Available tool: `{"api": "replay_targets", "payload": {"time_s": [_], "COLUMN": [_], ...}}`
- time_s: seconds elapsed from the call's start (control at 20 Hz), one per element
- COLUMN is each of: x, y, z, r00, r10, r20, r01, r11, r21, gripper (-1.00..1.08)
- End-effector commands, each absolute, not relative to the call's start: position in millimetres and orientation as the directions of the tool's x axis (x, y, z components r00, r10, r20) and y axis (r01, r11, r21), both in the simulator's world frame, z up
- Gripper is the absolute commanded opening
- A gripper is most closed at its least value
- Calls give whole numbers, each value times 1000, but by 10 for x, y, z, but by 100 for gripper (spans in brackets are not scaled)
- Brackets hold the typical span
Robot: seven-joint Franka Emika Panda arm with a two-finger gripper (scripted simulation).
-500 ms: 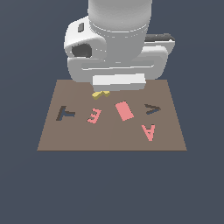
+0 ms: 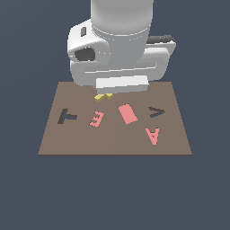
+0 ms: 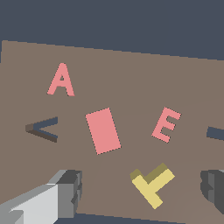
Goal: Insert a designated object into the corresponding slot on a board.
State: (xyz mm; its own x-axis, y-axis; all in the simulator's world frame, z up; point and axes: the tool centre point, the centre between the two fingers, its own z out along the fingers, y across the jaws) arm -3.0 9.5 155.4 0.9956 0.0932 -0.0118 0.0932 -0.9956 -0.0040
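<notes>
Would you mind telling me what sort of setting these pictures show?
Most likely a simulated shape-insertion test scene, not a real room: a flat brown board floats on a featureless dark blue backdrop, bearing pink letters, a dark T-shaped recess and a yellow letter piece, all rendered in flat, textureless colours.

You have bare board all round the yellow piece, with a finger well clear on either side. The pink E lies nearest, between the piece and the T-shaped slot.
</notes>
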Motion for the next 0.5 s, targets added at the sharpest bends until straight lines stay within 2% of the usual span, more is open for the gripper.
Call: {"api": "replay_targets", "payload": {"time_s": [0.0,0.45], "x": [-67,-277], "y": [82,-17], "z": [1511,1254], "r00": [993,958], "r10": [120,287], "r20": [-12,-8], "r01": [120,287], "r11": [-993,-958], "r21": [-4,-4], "gripper": [100,100]}}
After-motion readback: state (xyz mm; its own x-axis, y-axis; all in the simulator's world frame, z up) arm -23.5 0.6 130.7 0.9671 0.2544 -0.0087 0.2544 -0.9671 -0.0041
